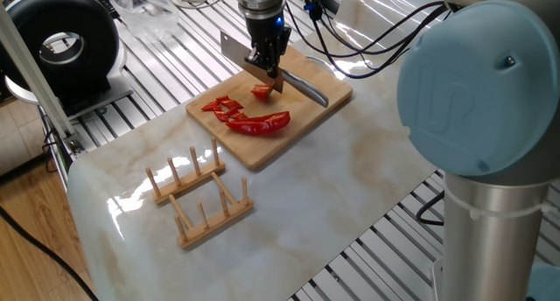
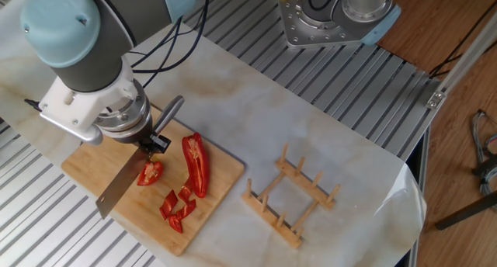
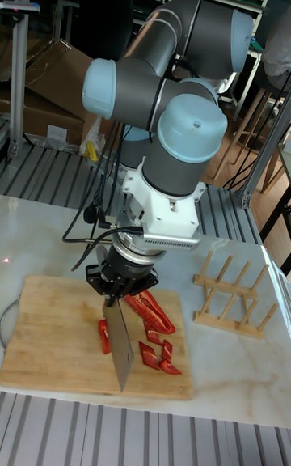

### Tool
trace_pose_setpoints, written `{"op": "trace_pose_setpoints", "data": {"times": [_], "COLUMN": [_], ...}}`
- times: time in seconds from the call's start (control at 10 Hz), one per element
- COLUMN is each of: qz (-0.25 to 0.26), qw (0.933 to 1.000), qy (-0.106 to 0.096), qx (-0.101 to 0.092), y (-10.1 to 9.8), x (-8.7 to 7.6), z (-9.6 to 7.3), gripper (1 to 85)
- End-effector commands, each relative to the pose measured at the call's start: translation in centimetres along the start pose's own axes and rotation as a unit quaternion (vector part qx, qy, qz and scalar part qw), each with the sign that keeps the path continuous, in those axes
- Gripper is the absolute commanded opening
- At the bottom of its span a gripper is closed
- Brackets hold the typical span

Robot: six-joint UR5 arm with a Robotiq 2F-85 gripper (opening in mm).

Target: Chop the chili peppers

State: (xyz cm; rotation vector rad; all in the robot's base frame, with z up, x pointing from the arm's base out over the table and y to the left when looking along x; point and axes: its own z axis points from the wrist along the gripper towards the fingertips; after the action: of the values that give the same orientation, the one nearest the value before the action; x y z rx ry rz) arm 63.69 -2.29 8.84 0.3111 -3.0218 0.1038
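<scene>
The chili peppers lie on a wooden cutting board [image 1: 262, 152] [image 2: 89, 164] [image 3: 48, 328]. One long curved red half [image 1: 261, 123] [image 2: 196, 162] [image 3: 158, 314] lies beside several small cut bits [image 1: 223, 107] [image 2: 177, 207] [image 3: 162, 357]. A short piece [image 1: 262, 92] [image 2: 150, 172] [image 3: 103, 336] lies next to the blade. My gripper [image 1: 267, 63] [image 2: 153, 142] [image 3: 121, 286] is shut on a knife. The knife's blade [image 1: 234, 52] [image 2: 120, 191] [image 3: 121, 345] hangs just above the board and its handle [image 1: 306, 89] [image 2: 171, 112] sticks out the other side. The blade's edge is beside the short piece.
A wooden peg rack [image 1: 199, 196] [image 2: 291, 197] [image 3: 230, 292] lies on the marble tabletop beside the board. A black round device [image 1: 66, 43] stands at the far left. Cables [image 1: 350, 47] run behind the board. My own base [image 2: 338, 15] is at the back.
</scene>
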Motion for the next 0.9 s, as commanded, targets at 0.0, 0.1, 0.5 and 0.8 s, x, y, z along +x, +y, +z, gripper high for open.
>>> {"op": "trace_pose_setpoints", "data": {"times": [0.0, 0.1, 0.5, 0.8], "qz": [0.006, 0.007, 0.007, 0.006], "qw": [0.9998, 0.9998, 0.9997, 0.9997], "qy": [-0.003, -0.002, 0.0, -0.002], "qx": [-0.017, -0.02, -0.022, -0.025], "y": [0.83, 1.1, 1.34, 1.54], "x": [-0.47, -0.52, -0.42, -0.69], "z": [-0.04, -0.16, -0.5, -0.37], "gripper": [1.3, 1.3, 1.3, 1.3]}}
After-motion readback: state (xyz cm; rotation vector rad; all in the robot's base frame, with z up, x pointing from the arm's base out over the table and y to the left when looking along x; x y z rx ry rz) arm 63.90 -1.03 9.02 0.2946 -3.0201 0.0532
